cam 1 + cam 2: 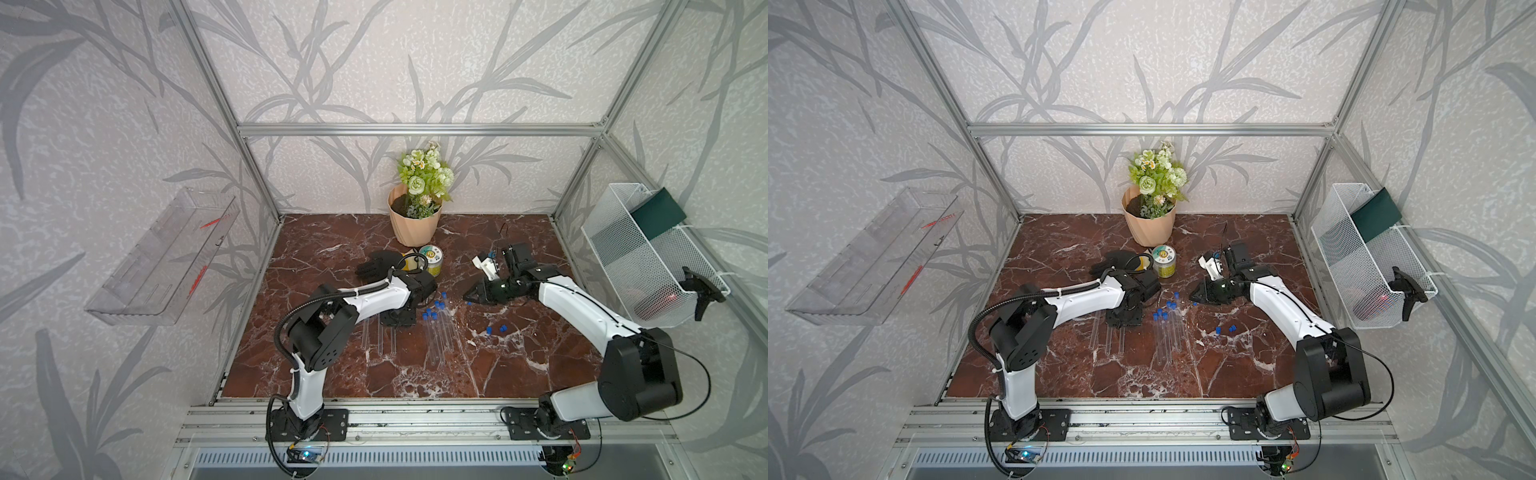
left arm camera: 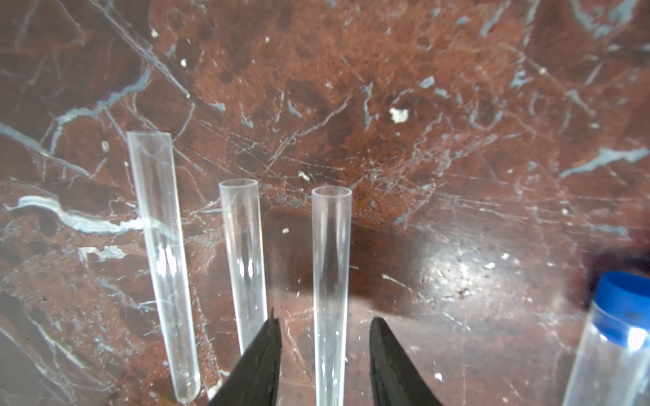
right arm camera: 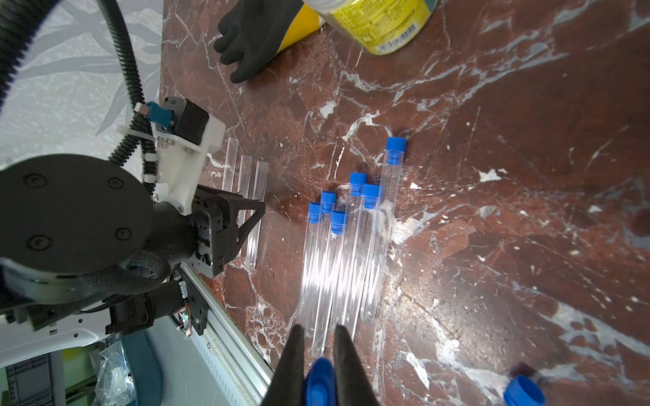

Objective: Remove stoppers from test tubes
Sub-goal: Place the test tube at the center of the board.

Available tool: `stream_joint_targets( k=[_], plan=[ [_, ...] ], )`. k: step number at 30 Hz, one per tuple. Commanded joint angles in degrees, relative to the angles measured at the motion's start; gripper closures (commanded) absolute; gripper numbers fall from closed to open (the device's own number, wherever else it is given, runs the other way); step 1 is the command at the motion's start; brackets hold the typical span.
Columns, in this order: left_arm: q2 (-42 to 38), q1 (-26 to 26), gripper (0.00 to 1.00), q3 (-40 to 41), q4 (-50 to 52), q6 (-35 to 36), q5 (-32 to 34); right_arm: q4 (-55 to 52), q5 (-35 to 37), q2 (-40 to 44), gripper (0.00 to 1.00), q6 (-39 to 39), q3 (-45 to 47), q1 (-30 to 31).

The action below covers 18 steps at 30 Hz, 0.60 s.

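- Grip first: my right gripper [image 3: 318, 332] is pinched tight on one blue stopper [image 3: 318, 385], up in the air, nearer the stoppered ends of the capped tubes [image 3: 351, 253].
- My left gripper [image 2: 325, 327] is partly spread, one finger on each side of a bare tube [image 2: 331, 253]. A gap shows on both sides, so it holds nothing.
- That tube lies flat on the table [image 2: 422, 105] just beside two other open tubes [image 2: 242, 246]. The six capped ones lie bunched between my arms, and the loose stoppers [image 1: 496, 329] lie well off toward my right arm.
- Risk one: if I lift the left gripper crookedly, a finger may catch the bare tube. Being round, it would roll into its neighbours.
- Risk two: a stopper let go from too high may bounce and roll in among the capped bunch.
- Risk three: the bunch overlaps, so pulling one tube may drag the others along.
- Risk four: both arms work close together here, so they may knock each other when reaching in.
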State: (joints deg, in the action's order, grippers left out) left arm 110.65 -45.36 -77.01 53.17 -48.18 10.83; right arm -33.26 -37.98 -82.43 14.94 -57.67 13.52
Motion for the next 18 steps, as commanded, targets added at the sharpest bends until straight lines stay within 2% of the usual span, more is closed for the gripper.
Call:
stream_joint_targets(
  k=[1, 3, 6, 10, 18],
  plan=[
    [-3.53, -1.49, 0.47, -2.36, 5.32, -0.86, 2.76, 0.03, -0.43, 2.82, 1.0, -0.96, 1.79, -0.98],
    [-4.45, -2.6, 0.37, -3.16, 6.27, -1.18, 3.2, 0.02, -0.57, 3.66, 1.0, -1.0, 2.66, -1.29],
    [-5.52, -4.35, 0.29, -4.88, 6.77, -1.13, 3.38, -0.68, 1.43, 4.39, 1.0, -1.62, 3.85, -1.3],
    [-7.43, -6.6, 0.2, -5.31, 4.31, 0.55, 1.49, -5.53, 7.94, 3.69, 1.0, -2.67, 3.66, -1.3],
    [-13.49, -6.91, 0.13, -0.27, -5.08, 9.51, -7.18, -9.41, 20.15, 4.79, 1.0, 0.21, 4.53, -1.48]
  ],
)
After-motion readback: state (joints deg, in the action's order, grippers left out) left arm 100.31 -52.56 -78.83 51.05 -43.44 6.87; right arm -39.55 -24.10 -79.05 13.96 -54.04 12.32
